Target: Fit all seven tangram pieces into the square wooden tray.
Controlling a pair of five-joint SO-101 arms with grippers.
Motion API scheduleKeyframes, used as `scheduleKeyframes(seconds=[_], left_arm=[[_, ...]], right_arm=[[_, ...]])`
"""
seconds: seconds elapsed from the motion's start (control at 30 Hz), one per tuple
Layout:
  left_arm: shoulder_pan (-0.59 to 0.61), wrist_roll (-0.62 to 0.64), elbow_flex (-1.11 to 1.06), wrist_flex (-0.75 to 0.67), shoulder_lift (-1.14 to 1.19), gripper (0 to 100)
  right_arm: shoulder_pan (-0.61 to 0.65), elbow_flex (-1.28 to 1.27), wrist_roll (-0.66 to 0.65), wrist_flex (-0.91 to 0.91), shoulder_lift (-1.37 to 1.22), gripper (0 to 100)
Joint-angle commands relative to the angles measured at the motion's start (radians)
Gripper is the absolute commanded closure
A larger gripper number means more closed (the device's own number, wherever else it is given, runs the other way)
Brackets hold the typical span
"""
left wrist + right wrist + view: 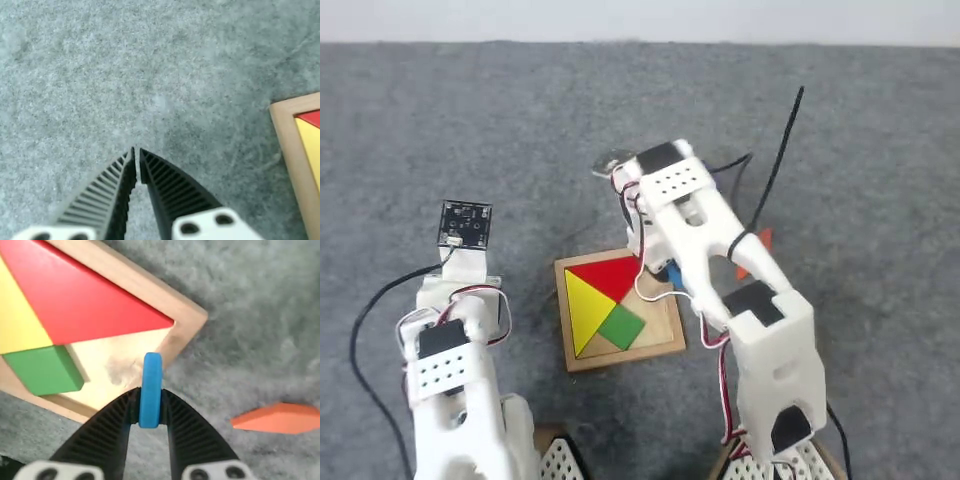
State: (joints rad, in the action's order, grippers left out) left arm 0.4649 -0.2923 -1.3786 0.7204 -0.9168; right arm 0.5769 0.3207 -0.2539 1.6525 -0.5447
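Observation:
The square wooden tray (pixel 570 352) lies at the table's middle with a red triangle (pixel 612 275), a yellow triangle (pixel 582 305) and a green square (pixel 621 326) in it. My right gripper (pixel 150 402) is shut on a blue piece (pixel 151 389), held on edge over the tray's rim (pixel 187 335) near its bare corner; the blue piece (pixel 673 272) peeks out under the right arm. An orange piece (pixel 278 418) lies on the carpet beside the tray, also visible as an orange piece (pixel 752 254) right of the arm. My left gripper (pixel 137 152) is shut and empty over carpet, left of the tray (pixel 290 150).
Grey carpet covers the table. A black cable (pixel 778 160) runs from the right arm toward the back. A small camera board sits at the right arm's far end. The arm bases stand at the front edge.

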Motion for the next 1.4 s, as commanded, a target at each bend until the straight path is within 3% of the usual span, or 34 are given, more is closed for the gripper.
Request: scheduleKeyframes(seconds=[0.0, 0.73, 0.83, 1.13, 1.37], left_arm=[[0.005, -0.014, 0.01, -0.017, -0.025, 99], [0.005, -0.014, 0.01, -0.017, -0.025, 99], [0.005, -0.014, 0.01, -0.017, -0.025, 99], [0.005, -0.014, 0.01, -0.017, -0.025, 99], [0.005, -0.014, 0.01, -0.017, -0.025, 99]], right_arm=[[0.042, 0.012, 0.034, -0.016, 0.002, 96.4], [0.134, 0.015, 0.066, -0.041, -0.094, 96.3], [0.139, 0.015, 0.137, -0.051, -0.093, 93.3], [0.14, 0.015, 0.146, -0.038, -0.091, 87.6], [0.14, 0.104, 0.152, 0.068, -0.093, 87.6]])
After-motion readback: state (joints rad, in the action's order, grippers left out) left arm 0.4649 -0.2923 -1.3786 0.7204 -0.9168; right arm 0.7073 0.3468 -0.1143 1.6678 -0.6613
